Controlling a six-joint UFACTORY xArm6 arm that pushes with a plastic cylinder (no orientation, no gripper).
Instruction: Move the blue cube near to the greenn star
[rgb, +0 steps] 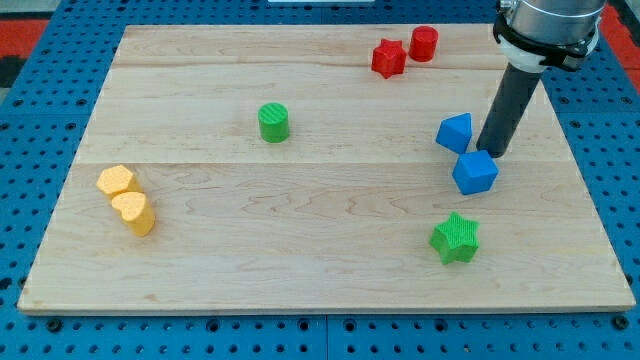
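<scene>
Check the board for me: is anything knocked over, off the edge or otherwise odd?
Nothing stands out. All blocks sit flat on the wooden board. My tip rests just behind the blue cube, with the green star in front of it.

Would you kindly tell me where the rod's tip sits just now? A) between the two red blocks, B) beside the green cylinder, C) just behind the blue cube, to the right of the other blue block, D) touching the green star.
C: my tip stands just behind the blue cube, right of the other blue block, well behind the green star.
</scene>
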